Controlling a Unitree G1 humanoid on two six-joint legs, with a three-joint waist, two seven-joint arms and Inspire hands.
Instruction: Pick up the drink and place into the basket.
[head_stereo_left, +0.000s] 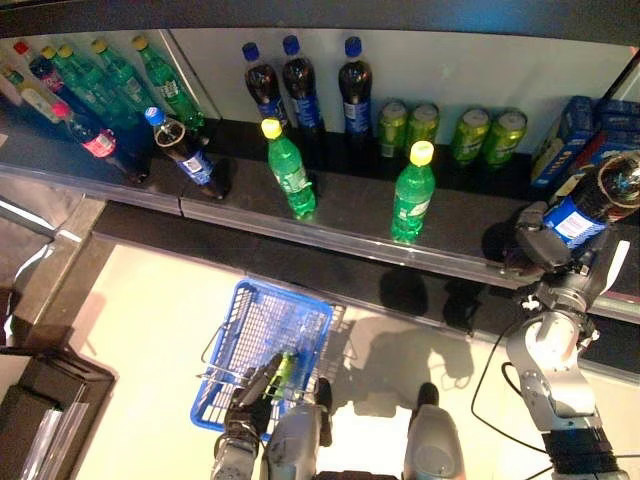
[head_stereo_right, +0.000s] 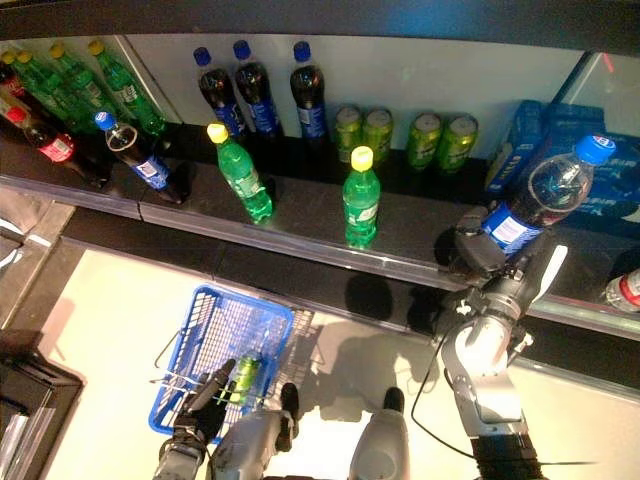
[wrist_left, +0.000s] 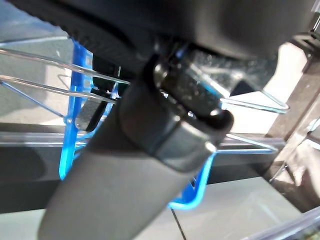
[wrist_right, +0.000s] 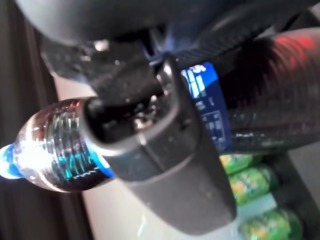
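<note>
My right hand (head_stereo_left: 548, 248) is shut on a dark cola bottle (head_stereo_right: 538, 200) with a blue label and blue cap, held tilted above the right end of the shelf (head_stereo_left: 330, 240). The right wrist view shows the thumb (wrist_right: 170, 165) wrapped across the cola bottle (wrist_right: 55, 150). A blue wire basket (head_stereo_left: 285, 298) hangs low over the pale floor, and my left hand (head_stereo_left: 252, 385) is curled round its wire handle (wrist_left: 40, 85). A green drink (head_stereo_right: 245, 376) lies inside the basket.
On the dark shelf stand two green bottles (head_stereo_left: 412, 195), three cola bottles (head_stereo_left: 300, 80), several green cans (head_stereo_left: 450, 130) and blue boxes (head_stereo_left: 575, 130). More bottles (head_stereo_left: 100, 85) crowd the left end. A black object (head_stereo_left: 40, 410) sits at the lower left.
</note>
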